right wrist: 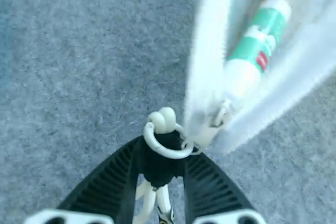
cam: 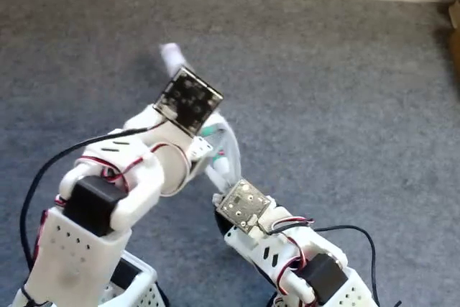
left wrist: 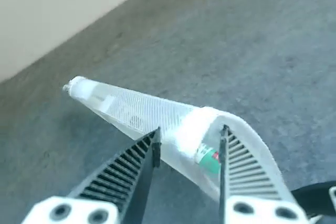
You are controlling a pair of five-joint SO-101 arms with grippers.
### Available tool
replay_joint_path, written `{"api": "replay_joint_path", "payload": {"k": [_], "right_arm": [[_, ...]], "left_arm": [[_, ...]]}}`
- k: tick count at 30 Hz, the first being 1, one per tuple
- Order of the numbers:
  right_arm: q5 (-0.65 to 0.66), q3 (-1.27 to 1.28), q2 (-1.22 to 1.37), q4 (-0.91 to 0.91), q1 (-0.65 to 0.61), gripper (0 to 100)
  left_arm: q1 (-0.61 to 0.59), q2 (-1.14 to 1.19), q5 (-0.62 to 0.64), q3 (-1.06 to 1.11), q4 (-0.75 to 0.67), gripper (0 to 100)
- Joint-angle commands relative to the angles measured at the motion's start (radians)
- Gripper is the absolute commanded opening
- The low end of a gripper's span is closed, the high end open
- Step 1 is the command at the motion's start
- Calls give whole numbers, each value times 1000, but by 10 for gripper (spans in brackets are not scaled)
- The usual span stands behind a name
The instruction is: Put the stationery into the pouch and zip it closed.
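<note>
**Pouch position relative to the two pincers.** One white mesh pouch (left wrist: 135, 109) is raised above the grey surface (cam: 338, 70). It passes between the fingers of the left pincer (left wrist: 190, 130), which straddles it partway along its length; one end juts beyond the fingertips. The right pincer (right wrist: 164, 156) sits at the pouch's open zip end, its fingers narrowed onto one dark zip pull (right wrist: 160, 167) carrying one white ring (right wrist: 157, 153). One green-and-white stick (right wrist: 257, 32) lies inside the pouch, between the parted zip edges. Count: two pincers, one pouch, one visible stick.
</note>
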Motion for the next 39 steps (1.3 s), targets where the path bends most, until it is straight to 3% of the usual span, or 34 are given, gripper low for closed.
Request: {"api": "replay_joint_path", "payload": {"k": [1, 5, 9, 16, 23, 31, 39], "right_arm": [[17, -73, -16, 2, -16, 5], [17, -73, -16, 2, -16, 5], [17, -73, -16, -2, -16, 5], [17, -73, -16, -4, -16, 5], [17, -73, -16, -5, -16, 5], [17, -73, -16, -5, -13, 5], [11, -117, -16, 2, 39, 5]], "left_arm": [[74, -13, -8, -10, -94, 191], [130, -16, 0, 54, -155, 189], [134, -24, 97, 54, -166, 189], [140, -13, 147, 50, -192, 189], [182, -13, 149, 177, -341, 189], [196, -24, 147, 173, -347, 189], [-25, -24, 146, 51, -224, 188]]}}
